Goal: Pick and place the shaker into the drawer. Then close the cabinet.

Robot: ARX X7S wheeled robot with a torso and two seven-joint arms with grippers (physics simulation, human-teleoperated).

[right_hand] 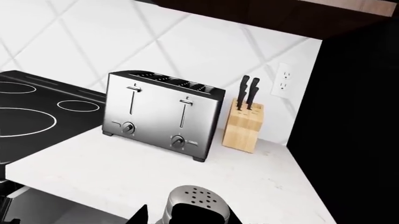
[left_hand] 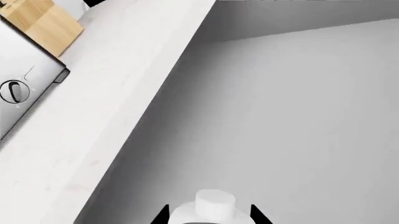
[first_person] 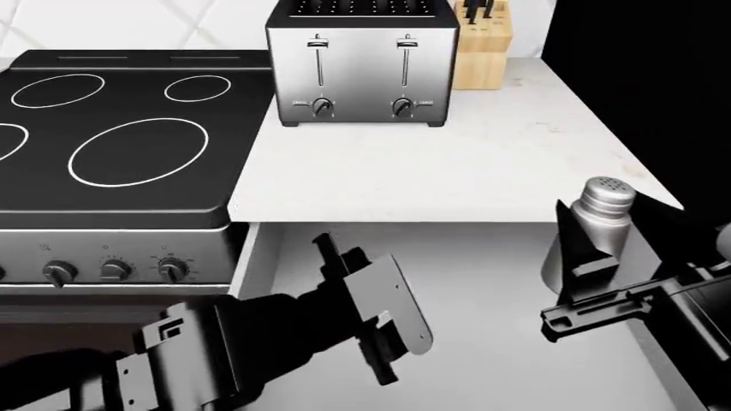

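The silver shaker [first_person: 600, 214] with a perforated cap stands upright between the fingers of my right gripper [first_person: 585, 261], above the right side of the open drawer [first_person: 480, 248]. In the right wrist view the shaker's cap [right_hand: 194, 199] shows between the dark fingertips. My left gripper [first_person: 383, 312] hangs over the middle of the drawer, holding a small white bottle. In the left wrist view the drawer's pale grey inside [left_hand: 281, 116] fills the right part of the picture, and my left gripper [left_hand: 210, 215] shows as two dark tips with the bottle's white cap between them.
A white counter [first_person: 457, 171] runs behind the drawer, with a steel toaster [first_person: 361, 64] and a wooden knife block [first_person: 484, 43] at the back. A black stove [first_person: 115, 145] with knobs lies to the left. A dark panel stands at the right.
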